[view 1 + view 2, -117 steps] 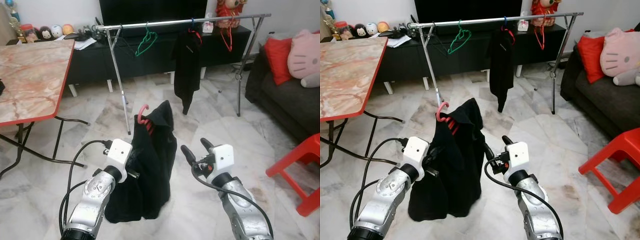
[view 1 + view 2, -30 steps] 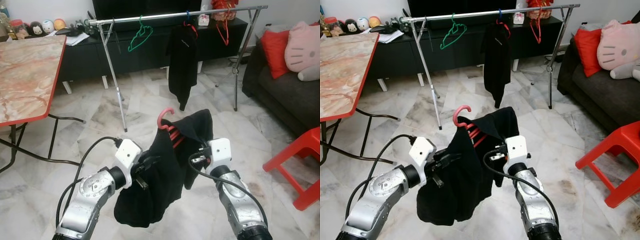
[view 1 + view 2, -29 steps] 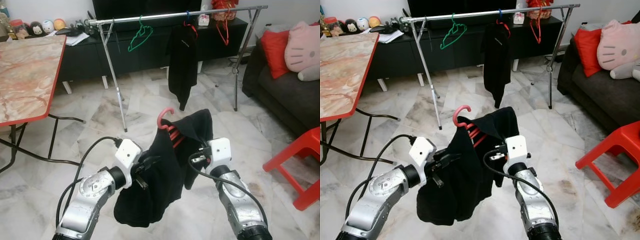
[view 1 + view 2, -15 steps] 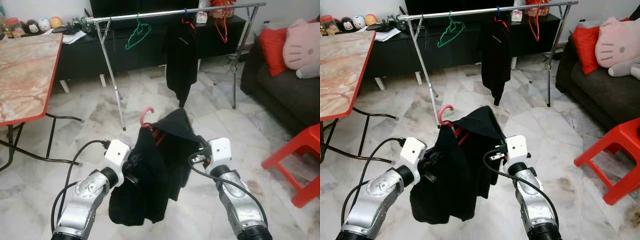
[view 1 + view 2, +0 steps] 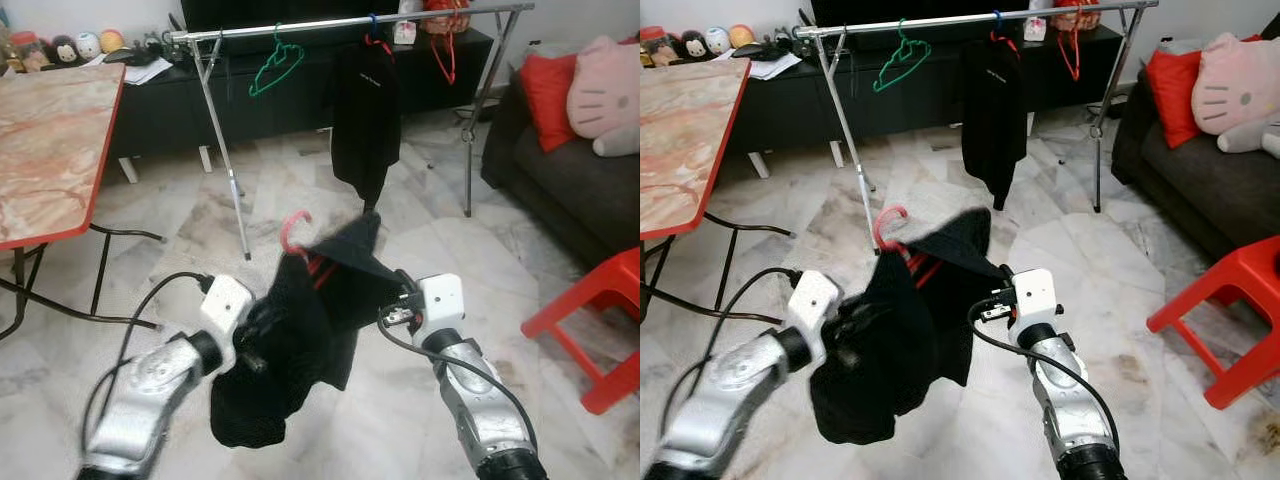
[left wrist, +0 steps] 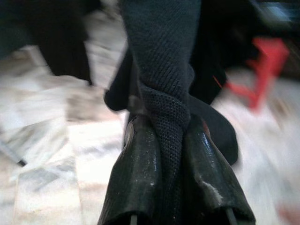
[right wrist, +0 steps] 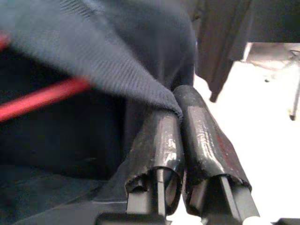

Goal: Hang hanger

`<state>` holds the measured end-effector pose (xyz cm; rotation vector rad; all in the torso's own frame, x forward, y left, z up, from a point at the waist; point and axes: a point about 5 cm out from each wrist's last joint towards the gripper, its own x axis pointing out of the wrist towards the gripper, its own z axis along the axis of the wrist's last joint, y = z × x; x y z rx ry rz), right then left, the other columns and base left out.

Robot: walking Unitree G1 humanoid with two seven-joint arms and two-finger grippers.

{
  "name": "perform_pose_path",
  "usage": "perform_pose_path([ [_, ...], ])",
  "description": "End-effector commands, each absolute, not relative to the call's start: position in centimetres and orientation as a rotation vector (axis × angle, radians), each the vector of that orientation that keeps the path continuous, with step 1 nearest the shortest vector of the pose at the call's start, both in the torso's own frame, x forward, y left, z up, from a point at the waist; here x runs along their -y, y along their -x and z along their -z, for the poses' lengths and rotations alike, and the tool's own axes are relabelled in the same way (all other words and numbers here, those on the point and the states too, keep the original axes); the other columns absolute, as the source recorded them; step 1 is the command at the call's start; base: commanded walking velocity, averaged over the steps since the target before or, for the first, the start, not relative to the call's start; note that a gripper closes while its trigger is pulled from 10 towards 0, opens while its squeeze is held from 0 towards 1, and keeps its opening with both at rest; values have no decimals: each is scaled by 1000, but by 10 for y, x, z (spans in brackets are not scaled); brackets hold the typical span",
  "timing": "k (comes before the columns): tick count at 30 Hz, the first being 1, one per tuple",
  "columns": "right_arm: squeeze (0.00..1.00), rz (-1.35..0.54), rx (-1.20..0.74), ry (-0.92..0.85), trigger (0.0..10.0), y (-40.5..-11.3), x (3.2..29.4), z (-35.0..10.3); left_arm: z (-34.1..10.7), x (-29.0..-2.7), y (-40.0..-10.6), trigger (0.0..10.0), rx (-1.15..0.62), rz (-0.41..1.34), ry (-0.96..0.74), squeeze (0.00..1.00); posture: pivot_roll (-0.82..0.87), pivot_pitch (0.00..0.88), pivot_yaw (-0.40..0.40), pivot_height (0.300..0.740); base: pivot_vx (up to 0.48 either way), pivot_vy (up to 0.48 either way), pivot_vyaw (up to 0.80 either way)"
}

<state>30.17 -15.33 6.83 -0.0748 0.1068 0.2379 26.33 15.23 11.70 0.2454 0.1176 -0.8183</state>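
Observation:
A black garment (image 5: 300, 335) on a red hanger (image 5: 293, 228) hangs between my two arms, low above the floor. My left gripper (image 6: 171, 129) is shut on a bunched fold of the dark knit; in the left eye view it sits buried in the cloth's left side (image 5: 250, 345). My right gripper (image 7: 177, 110) is shut on the garment's edge, beside the hanger's red bar (image 7: 42, 98). Ahead stands a metal clothes rail (image 5: 350, 20) carrying a green hanger (image 5: 265, 75), another black garment (image 5: 365, 110) and a bare red hanger (image 5: 445, 60).
A marble-topped folding table (image 5: 50, 150) with a red edge stands at the left. A dark sofa (image 5: 570, 190) with a red cushion and pink plush is at the right, with a red plastic stool (image 5: 600, 325) in front. The rack's legs (image 5: 232, 180) stand on the marble floor.
My left arm has shifted left and is blurred. The garment has tilted, its right shoulder now stretched out toward my right gripper. Both grippers keep their hold.

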Motion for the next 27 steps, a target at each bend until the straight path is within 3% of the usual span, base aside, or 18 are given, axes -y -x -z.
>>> perform_pose_path([
  [1, 0, -208, -107, 85, 10000, -305, 160, -71, -119, -153, -254, 10000, -135, 935, -299, 0, -109, 39, -9, 740, 0, 0, 0],
  [6, 0, -216, -105, 99, 10000, -307, 160, -74, -112, -169, -246, 10000, -254, 1039, -412, 0, -110, 34, -11, 740, 0, 0, 0],
  [12, 0, -224, -110, 115, 10000, -308, 161, -74, -112, -187, -242, 10000, -320, 1087, -430, 0, -113, 27, -14, 740, 0, 0, 0],
  [20, 0, -234, -130, 142, 10000, -307, 167, -73, -131, -216, -253, 10000, -286, 1023, -393, 0, -120, 18, -18, 740, 0, 0, 0],
  [27, 0, -232, -137, 153, 10000, -307, 172, -72, -143, -236, -247, 10000, -318, 1072, -406, 0, -118, 11, -26, 740, 0, 0, 0],
])
